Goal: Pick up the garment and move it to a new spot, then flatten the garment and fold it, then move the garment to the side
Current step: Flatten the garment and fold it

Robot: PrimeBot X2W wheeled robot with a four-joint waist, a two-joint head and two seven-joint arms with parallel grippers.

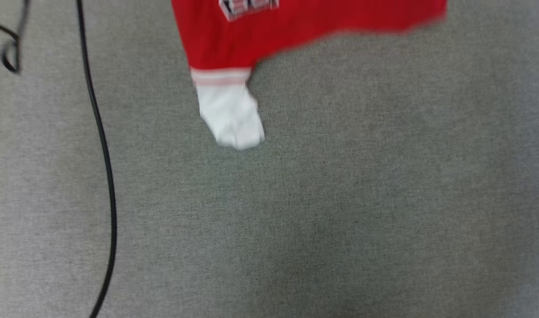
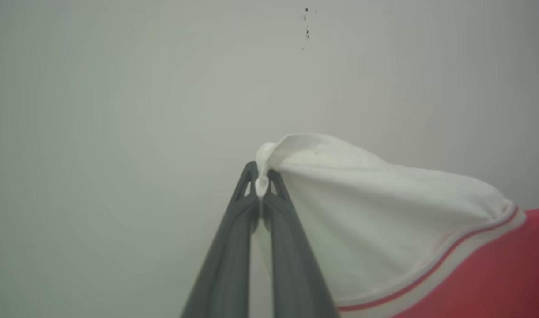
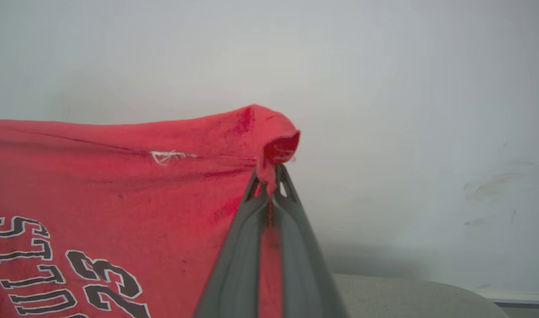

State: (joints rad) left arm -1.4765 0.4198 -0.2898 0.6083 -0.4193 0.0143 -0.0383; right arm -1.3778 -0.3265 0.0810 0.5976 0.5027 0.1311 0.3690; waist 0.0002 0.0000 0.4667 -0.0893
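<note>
Left gripper (image 2: 261, 179) is clamped tight on a white sleeve tip of the garment (image 2: 384, 212), and right gripper (image 3: 269, 179) is pinched onto a red corner beside the BULLS 23 lettering. The garment hangs above the grey cloth (image 1: 340, 198), one white sleeve dangling toward it, with a black cable (image 1: 103, 145) lying on the cloth.

A grey cloth (image 1: 362, 212) is spread across the table. A black cable (image 1: 105, 154) is laid along its left side, and a second cable (image 1: 11, 55) is looped at the upper left. A pale wall (image 2: 119, 110) is marked by dark specks (image 2: 307, 26); faint scuffs (image 3: 490, 187) are seen on the wall in the right wrist view.
</note>
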